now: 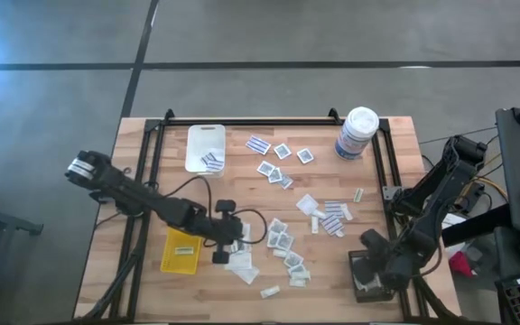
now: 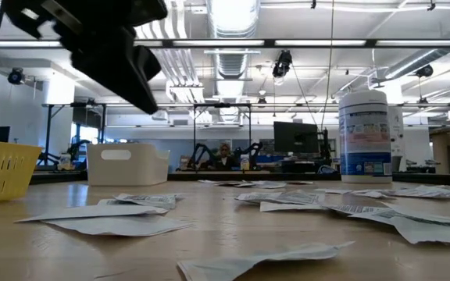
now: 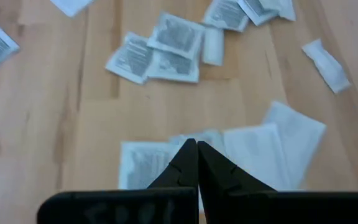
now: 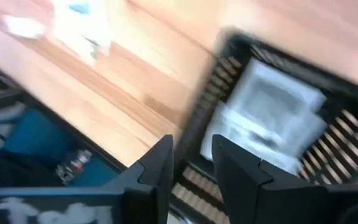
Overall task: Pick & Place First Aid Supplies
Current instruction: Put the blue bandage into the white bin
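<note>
Several first aid packets (image 1: pixel 283 239) lie scattered flat over the wooden table's middle. My left gripper (image 1: pixel 227 246) hangs shut above a few white packets (image 3: pixel 253 152) near the table's front, right of the yellow tray (image 1: pixel 181 251). Nothing shows between its tips (image 3: pixel 196 146), and in the low view nothing hangs below it (image 2: pixel 145 101). My right gripper (image 4: pixel 191 158) stands open, pointing steeply down over the black tray (image 4: pixel 229 46) at the table's front right corner (image 1: pixel 368 275). White packets (image 4: pixel 272 115) lie inside that tray.
A white tray (image 1: pixel 206 144) holding a couple of packets stands at the far left. A tall white canister (image 1: pixel 357 134) with a blue label stands at the far right. Dark frame rails (image 1: pixel 152 162) run along the table's left, far and right sides.
</note>
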{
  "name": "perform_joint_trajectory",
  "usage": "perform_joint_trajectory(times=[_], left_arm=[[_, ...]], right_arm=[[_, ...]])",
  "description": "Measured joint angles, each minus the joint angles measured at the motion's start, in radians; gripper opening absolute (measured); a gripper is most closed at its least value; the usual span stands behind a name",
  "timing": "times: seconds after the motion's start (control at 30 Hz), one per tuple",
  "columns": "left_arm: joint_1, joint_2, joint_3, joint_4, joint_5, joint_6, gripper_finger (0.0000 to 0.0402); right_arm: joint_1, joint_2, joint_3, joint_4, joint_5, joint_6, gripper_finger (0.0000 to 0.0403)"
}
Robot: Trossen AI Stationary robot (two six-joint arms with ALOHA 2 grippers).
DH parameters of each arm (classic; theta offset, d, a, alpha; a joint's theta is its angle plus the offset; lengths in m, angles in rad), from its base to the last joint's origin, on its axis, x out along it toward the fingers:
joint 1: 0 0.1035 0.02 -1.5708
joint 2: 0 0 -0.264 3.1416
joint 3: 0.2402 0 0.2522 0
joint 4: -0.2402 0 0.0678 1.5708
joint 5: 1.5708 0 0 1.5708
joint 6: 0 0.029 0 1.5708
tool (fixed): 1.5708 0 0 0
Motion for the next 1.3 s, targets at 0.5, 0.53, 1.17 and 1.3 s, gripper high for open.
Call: perform_joint_trajectory(times=[0.5, 0.53, 1.17, 1.3], left_arm=[[-0.058, 0.017, -0.119, 0.137, -0.085, -0.114, 0.0000], [-0.058, 0.017, -0.130, 0.155, -0.097, -0.122, 0.0000], [-0.057, 0.018, -0.230, 0.274, -0.122, -0.233, 0.0000], [-0.057, 0.018, -0.230, 0.284, -0.114, -0.235, 0.0000]], right_arm=[[-0.065, 0.037, 0.009, 0.257, 0.718, -0.476, 0.0091], [-0.083, 0.045, 0.008, 0.285, 0.717, -0.526, 0.0093], [-0.396, 0.116, 0.007, 0.439, 0.596, -1.000, 0.0146], [-0.440, 0.132, 0.007, 0.439, 0.583, -1.019, 0.0151]])
